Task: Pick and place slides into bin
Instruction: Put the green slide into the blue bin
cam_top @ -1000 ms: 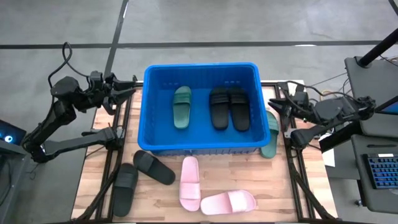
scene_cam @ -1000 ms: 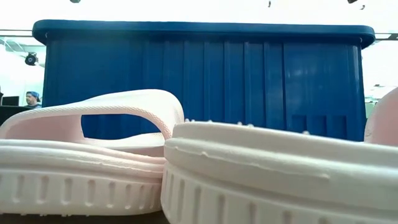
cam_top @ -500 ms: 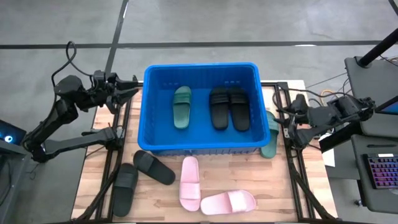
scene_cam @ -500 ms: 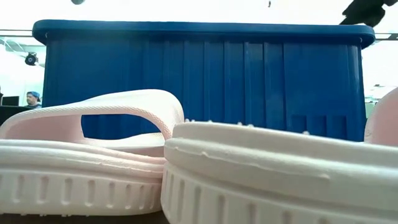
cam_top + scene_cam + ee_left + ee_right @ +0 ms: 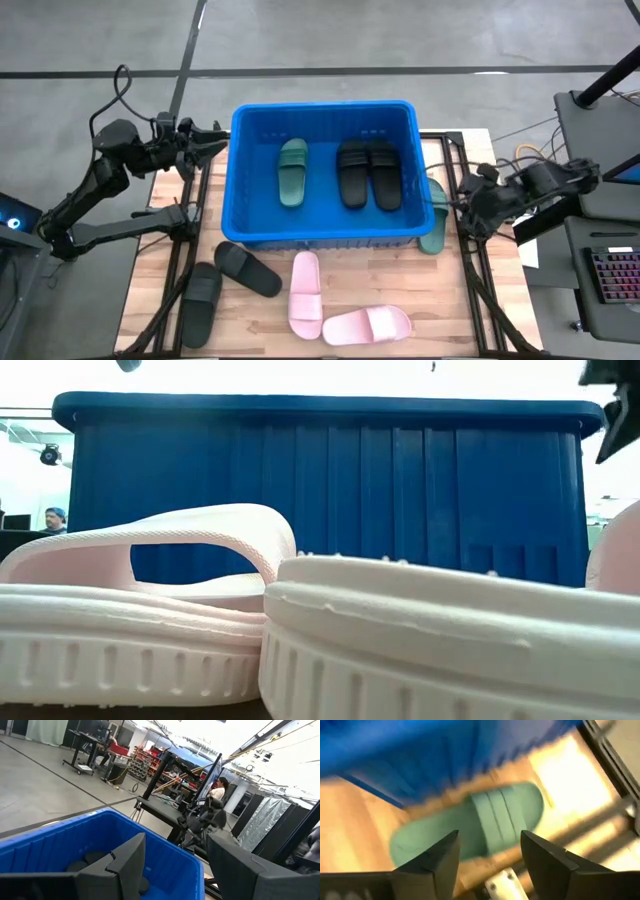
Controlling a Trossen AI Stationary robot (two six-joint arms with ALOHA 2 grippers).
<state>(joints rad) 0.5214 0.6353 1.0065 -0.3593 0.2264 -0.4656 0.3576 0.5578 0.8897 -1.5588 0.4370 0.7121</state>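
The blue bin (image 5: 322, 106) stands mid-table and holds one dark green slide (image 5: 292, 172) and two black slides (image 5: 368, 174). A second green slide (image 5: 436, 215) lies flat on the table against the bin's right wall. My right gripper (image 5: 462, 200) hangs above it, tipped down and open; the right wrist view shows the slide (image 5: 470, 832) beyond the spread fingers (image 5: 490, 840). Two black slides (image 5: 247, 268) and two pale pink slides (image 5: 304, 293) lie before the bin. My left gripper (image 5: 215, 140) stays open and level at the bin's far left corner.
The pink slides (image 5: 140, 600) fill the low view in front of the bin's wall (image 5: 330, 490). Dark frame rails (image 5: 478, 270) run along the table's left and right edges. Bare wood shows at the near right corner (image 5: 440, 320).
My right gripper has sunk and tipped from nearly level to pointing steeply down over the green slide beside the bin. It has drawn back a little toward the table's right edge. In the low view it has come down into the top right corner.
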